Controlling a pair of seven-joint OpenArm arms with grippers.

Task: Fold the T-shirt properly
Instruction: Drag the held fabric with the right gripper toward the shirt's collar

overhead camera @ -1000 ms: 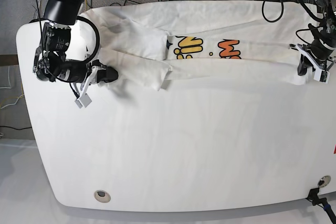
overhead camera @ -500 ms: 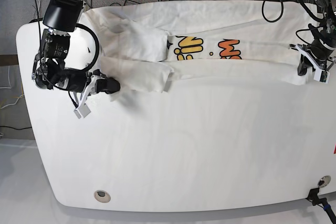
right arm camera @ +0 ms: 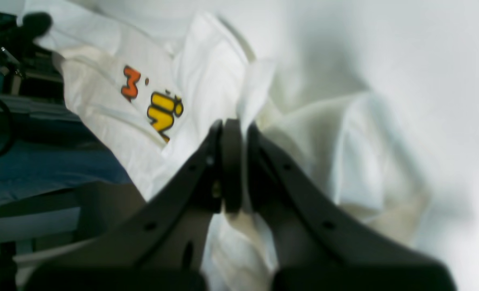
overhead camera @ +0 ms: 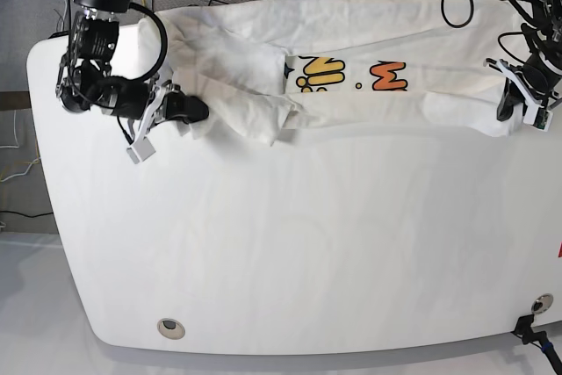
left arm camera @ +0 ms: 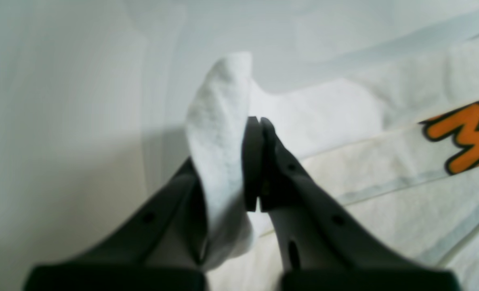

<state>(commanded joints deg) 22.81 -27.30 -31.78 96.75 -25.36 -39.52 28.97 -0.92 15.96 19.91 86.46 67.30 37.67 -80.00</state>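
I am running both arms from afar as the T-shirt (overhead camera: 351, 59) lies stretched in a long band along the far edge of the table (overhead camera: 307, 252), its print facing up near the middle of the band. My left gripper (overhead camera: 507, 104), at the T-shirt's end on the base view's right, is pinched tight on a corner of white cloth, which the left wrist view shows bunched up against one finger (left arm camera: 252, 161). My right gripper (overhead camera: 195, 110), at the T-shirt's other end, is also closed narrow, its tips pressed into the rumpled sleeve area; the right wrist view shows folds of fabric just beyond the closed fingers (right arm camera: 231, 161), though I cannot tell how much cloth sits between them.

Compared with a second ago, both grippers have drawn toward the table's far edge, and the near hem of the T-shirt has gone with them: the yellow and orange lettering (overhead camera: 351, 76) shows no fuller than before, with no less cloth lapped over it. I judge this a lengthwise fold being worked, and the sleeve end beside the right gripper is crumpled, so it will want smoothing before the next fold.
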